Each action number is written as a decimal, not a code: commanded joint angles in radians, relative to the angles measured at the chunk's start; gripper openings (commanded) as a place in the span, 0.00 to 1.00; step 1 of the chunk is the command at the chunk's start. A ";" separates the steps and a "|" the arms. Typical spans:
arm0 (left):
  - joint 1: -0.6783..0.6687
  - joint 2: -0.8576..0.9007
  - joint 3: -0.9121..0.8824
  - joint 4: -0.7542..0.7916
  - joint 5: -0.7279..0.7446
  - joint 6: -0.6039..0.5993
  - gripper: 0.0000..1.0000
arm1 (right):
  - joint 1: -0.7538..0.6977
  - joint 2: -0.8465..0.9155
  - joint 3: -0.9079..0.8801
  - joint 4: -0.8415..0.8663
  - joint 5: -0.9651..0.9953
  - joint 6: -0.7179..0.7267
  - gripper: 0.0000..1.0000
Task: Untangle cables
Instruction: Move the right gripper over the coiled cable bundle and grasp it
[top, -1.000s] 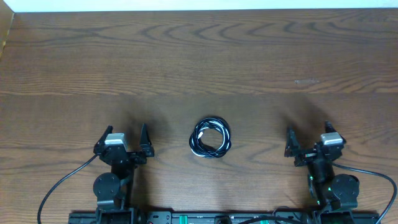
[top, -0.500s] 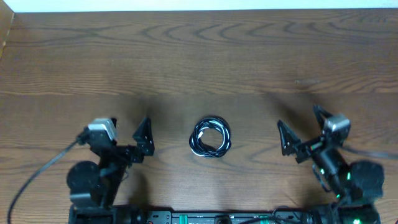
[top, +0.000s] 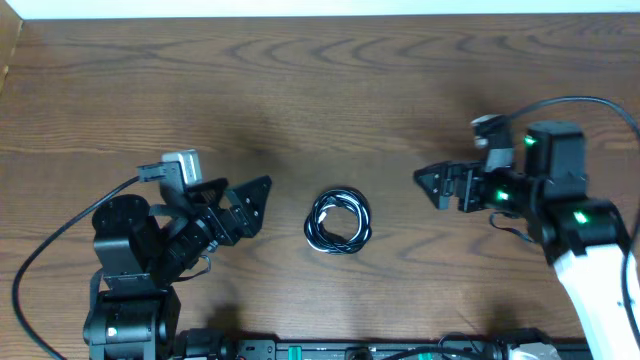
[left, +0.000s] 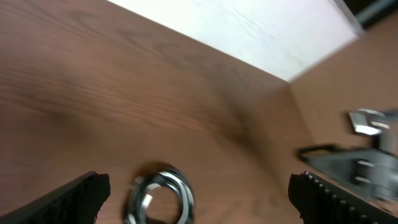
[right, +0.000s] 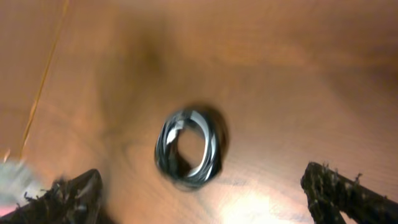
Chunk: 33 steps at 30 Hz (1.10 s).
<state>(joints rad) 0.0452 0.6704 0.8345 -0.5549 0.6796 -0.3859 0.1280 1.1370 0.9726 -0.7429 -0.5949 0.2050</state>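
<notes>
The cables (top: 339, 221) lie as one small coil of black and whitish cords on the wooden table, near the front middle. The coil also shows blurred in the left wrist view (left: 160, 196) and in the right wrist view (right: 190, 148). My left gripper (top: 245, 205) is open and empty, a short way left of the coil, pointing at it. My right gripper (top: 445, 187) is open and empty, to the right of the coil and slightly farther back. In each wrist view the coil lies ahead between the spread fingers, untouched.
The wooden table (top: 320, 90) stretches back to a white wall strip along its far edge. The arms' thick black wires (top: 45, 260) loop beside each base at the front corners. The right arm's body (top: 590, 250) rises over the right front.
Both arms have lifted from their rest poses and swung their open grippers inward toward the coil. The coil has not moved.
</notes>
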 joint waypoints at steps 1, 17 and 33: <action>0.004 0.019 0.021 -0.018 0.158 0.001 0.98 | 0.076 0.088 0.008 -0.046 -0.082 -0.105 0.93; -0.101 0.237 0.497 -0.645 -0.219 0.259 0.98 | 0.497 0.248 -0.002 0.016 0.412 -0.118 0.68; -0.106 0.197 0.503 -0.639 -0.100 0.258 0.98 | 0.554 0.526 -0.005 0.191 0.413 0.080 0.50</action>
<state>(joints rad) -0.0563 0.8684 1.3235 -1.1892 0.5694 -0.1486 0.6758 1.6550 0.9710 -0.5556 -0.1871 0.2672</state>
